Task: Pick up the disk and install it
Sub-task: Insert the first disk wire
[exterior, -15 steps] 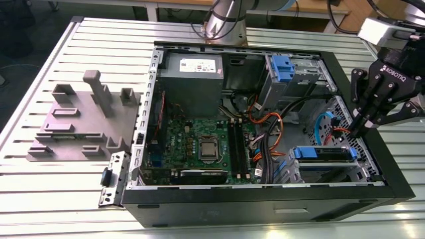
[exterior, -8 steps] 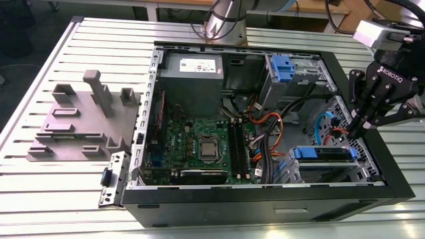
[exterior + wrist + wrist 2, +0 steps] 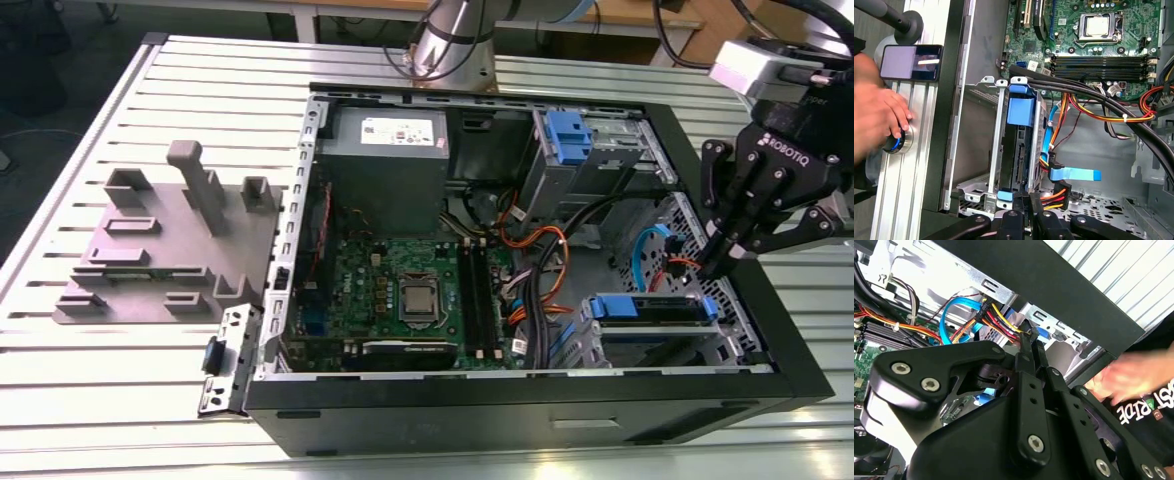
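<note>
Gripper (image 3: 717, 267) clenched, holding the power cable. Tips just beside end of disk (image 3: 1018, 150), which sits slotted in drive cage (image 3: 996, 131) — closed fingers are grasping the cable, not pressing.

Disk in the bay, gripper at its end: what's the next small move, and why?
Probably a short, gentle move of the held cable plug to the disk's connector. The disk already lies in the metal cage, and the shut gripper sits at its near end holding the orange and yellow cables, so the next step should be plugging them into the disk.
</note>
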Controlling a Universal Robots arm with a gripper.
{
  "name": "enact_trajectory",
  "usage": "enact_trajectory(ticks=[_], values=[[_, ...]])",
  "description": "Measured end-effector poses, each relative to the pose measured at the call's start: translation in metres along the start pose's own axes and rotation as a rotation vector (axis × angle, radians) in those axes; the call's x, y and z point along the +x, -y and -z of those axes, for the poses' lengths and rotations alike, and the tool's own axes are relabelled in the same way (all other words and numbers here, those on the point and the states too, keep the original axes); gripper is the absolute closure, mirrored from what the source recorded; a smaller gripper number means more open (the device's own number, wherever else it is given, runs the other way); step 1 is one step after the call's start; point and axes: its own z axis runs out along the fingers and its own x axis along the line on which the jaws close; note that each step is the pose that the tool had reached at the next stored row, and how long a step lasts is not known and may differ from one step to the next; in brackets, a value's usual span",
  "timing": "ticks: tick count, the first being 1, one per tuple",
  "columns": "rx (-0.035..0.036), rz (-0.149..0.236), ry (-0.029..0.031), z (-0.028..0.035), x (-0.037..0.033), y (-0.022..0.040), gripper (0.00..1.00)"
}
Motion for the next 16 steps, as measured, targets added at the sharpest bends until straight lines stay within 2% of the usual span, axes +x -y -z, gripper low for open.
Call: enact_trajectory(ticks=[5,10,13,16], values=[[0.0025,0.0,0.0053,-0.0008,0.0017,-0.0012,0.84],[0.0151,-0.003,0.0151,-0.0033,0.0061,-0.0056,0.84],[0.0216,-0.004,0.016,-0.0039,0.0064,-0.0093,0.84],[0.0261,-0.005,0.0173,-0.005,0.006,-0.0162,0.84]])
